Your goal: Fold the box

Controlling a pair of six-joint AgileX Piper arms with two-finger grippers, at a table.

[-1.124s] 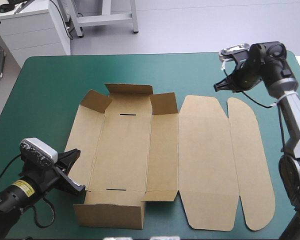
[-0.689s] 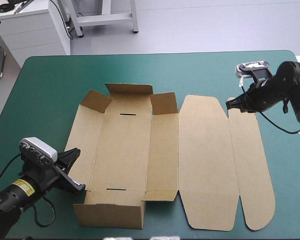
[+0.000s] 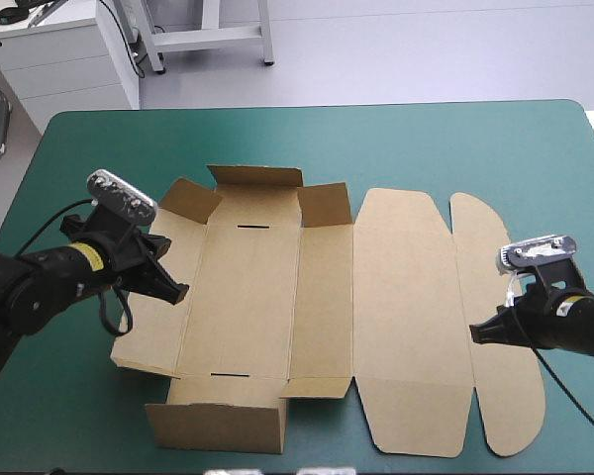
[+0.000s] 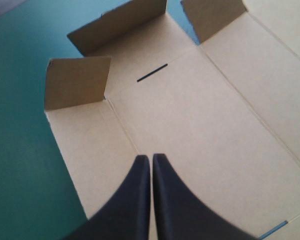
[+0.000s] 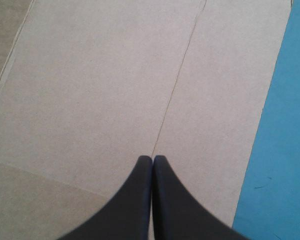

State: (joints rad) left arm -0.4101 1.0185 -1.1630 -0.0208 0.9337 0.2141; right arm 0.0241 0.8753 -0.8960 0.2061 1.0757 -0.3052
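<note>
High view: box (image 3: 267, 297) stretches left-right, lid (image 3: 411, 317) rightward; left gripper (image 3: 181, 292), right gripper (image 3: 475, 334) clenched.

The box (image 3: 247, 297) is matt brown board — the teal-green cover (image 3: 426, 148) smooth, matt.

You look down on a table (image 3: 396, 139) with a teal-green cover (image 3: 79, 416). The cover lies smooth and flat. The table's far edge runs straight, and its two far corners are round. The left edge slants outward as it comes toward you. Bare cover shows along the far side, down both sides and in a strip at the near side. In the right wrist view you see a band of bare cover with a few tiny dark marks (image 5: 262, 186) on it.
</note>
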